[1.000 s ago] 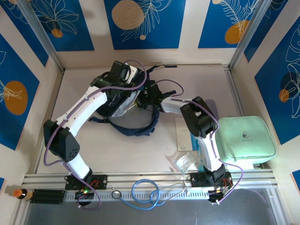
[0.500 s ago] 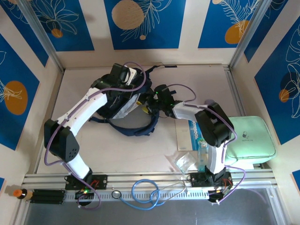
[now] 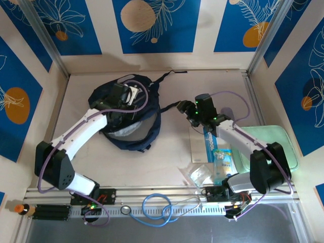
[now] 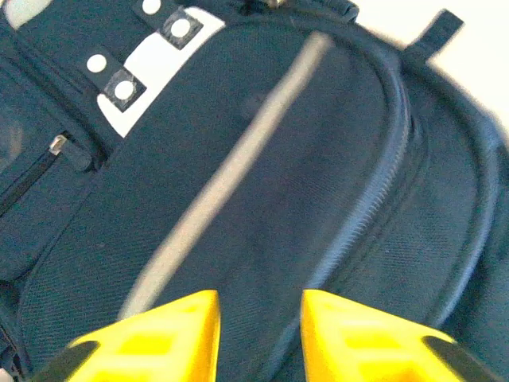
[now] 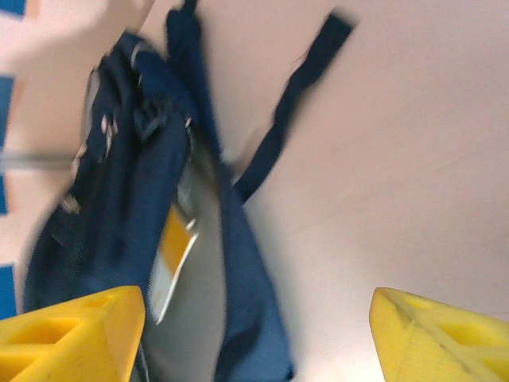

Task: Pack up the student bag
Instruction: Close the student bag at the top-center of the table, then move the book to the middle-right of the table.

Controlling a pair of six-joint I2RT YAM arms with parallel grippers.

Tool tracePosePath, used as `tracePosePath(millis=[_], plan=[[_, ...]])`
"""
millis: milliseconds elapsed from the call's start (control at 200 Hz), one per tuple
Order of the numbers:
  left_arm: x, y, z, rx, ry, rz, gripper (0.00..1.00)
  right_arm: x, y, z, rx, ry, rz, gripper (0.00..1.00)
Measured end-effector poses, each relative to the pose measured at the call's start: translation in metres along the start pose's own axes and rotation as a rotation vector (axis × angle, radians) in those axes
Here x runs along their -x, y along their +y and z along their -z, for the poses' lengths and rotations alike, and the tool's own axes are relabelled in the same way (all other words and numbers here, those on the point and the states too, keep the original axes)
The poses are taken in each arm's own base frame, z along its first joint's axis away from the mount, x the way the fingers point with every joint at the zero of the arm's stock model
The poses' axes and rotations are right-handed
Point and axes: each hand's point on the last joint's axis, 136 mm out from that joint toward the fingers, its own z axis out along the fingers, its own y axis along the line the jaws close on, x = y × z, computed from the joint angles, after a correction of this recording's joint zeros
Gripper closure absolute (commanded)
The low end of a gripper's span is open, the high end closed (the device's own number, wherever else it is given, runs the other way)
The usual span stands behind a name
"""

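Observation:
The student bag (image 3: pixel 147 120), dark navy, lies slumped at the back left of the table, one black strap (image 3: pixel 167 77) trailing toward the back wall. My left gripper (image 3: pixel 124 101) hovers just over its front panel. In the left wrist view the yellow fingers (image 4: pixel 171 326) stand apart above the bag's fabric (image 4: pixel 278 183), near the pale stripe and the grey-white patch (image 4: pixel 151 72), with nothing between them. My right gripper (image 3: pixel 185 107) is wide open to the right of the bag, clear of it. The right wrist view shows the bag (image 5: pixel 143 175) with its mouth gaping, grey lining and a yellow-and-white item (image 5: pixel 171 255) inside.
A mint green zip case (image 3: pixel 268 147) lies at the right, partly under the right arm. A white-and-blue booklet (image 3: pixel 202 144), a slim packet (image 3: pixel 221 162) and a clear plastic bag (image 3: pixel 198 173) lie near the front right. A blue cable (image 3: pixel 157 207) coils on the front rail.
The right gripper has pulled back to the right, away from the bag. The bag has settled into a rounder heap, and the left gripper has shifted a little left and nearer over it.

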Motion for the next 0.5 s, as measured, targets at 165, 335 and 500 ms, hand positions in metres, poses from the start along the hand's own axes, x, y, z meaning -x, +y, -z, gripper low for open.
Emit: tracePosePath(millis=[165, 335, 500], plan=[[0.004, -0.014, 0.005, -0.088, -0.043, 0.081, 0.27, 0.008, -0.063, -0.003, -0.187, 0.009, -0.061, 0.24], [0.020, -0.032, 0.006, -0.196, -0.097, 0.176, 0.01, -0.010, -0.105, -0.012, -0.309, 0.081, -0.101, 0.24], [0.027, -0.054, -0.006, -0.283, -0.094, 0.220, 0.00, -0.022, -0.121, -0.021, -0.355, 0.139, -0.137, 0.25]])
